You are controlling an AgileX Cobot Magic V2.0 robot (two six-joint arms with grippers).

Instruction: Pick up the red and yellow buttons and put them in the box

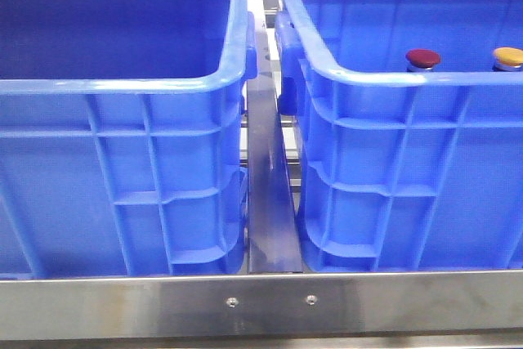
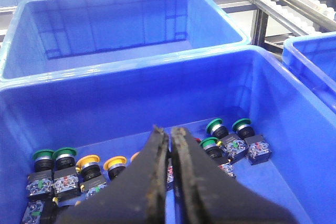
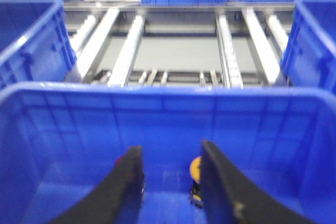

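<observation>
In the front view a dark red button [image 1: 422, 59] and an orange-yellow button [image 1: 507, 57] show just above the near rim of the right blue crate [image 1: 384, 79], inside it. Neither gripper shows in the front view. My right gripper [image 3: 170, 149] is open and empty above a blue crate [image 3: 157, 95]. The yellow button [image 3: 195, 170] shows beside one finger and the red button [image 3: 121, 159] is mostly hidden behind the other. My left gripper [image 2: 169, 131] is shut, with nothing seen between the fingers, and is held above a crate [image 2: 131, 69] with several buttons in it.
The left blue crate [image 1: 122, 83] stands beside the right one with a narrow metal gap [image 1: 265, 161] between them. In the left wrist view, green buttons [image 2: 215, 127] and yellow buttons [image 2: 88, 161] lie on the crate floor, and another crate [image 2: 105, 3] stands beyond. Roller rails [image 3: 126, 51] lie behind.
</observation>
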